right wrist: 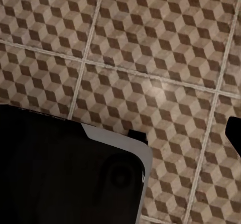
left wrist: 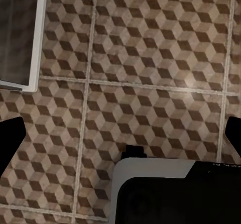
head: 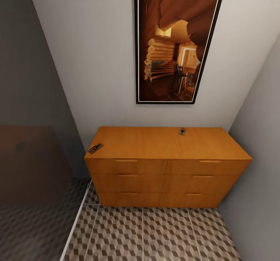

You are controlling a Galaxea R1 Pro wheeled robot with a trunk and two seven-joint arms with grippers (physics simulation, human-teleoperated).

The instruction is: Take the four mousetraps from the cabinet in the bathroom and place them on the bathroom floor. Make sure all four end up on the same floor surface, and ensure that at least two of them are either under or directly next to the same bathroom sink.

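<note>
The cabinet [head: 167,175] stands against the far wall in the head view, all six drawers shut. Two mousetraps lie on its top: one [head: 95,148] at the front left corner, another [head: 182,131] near the back, right of centre. The cube-patterned bathroom floor [head: 155,233] lies in front of it. My left gripper [left wrist: 120,136] hangs open over bare floor tiles [left wrist: 150,58], with one dark fingertip at each side. My right gripper [right wrist: 120,133] also looks open over the tiles [right wrist: 150,48]; one fingertip [right wrist: 233,131] shows, the other is lost against my dark base. The sink is out of view.
A framed picture [head: 177,44] hangs above the cabinet. A glass shower screen [head: 35,156] with a white floor rail [head: 76,222] closes off the left. A grey wall [head: 256,156] closes in the right. My white-edged black base [left wrist: 150,166] sits under both wrists.
</note>
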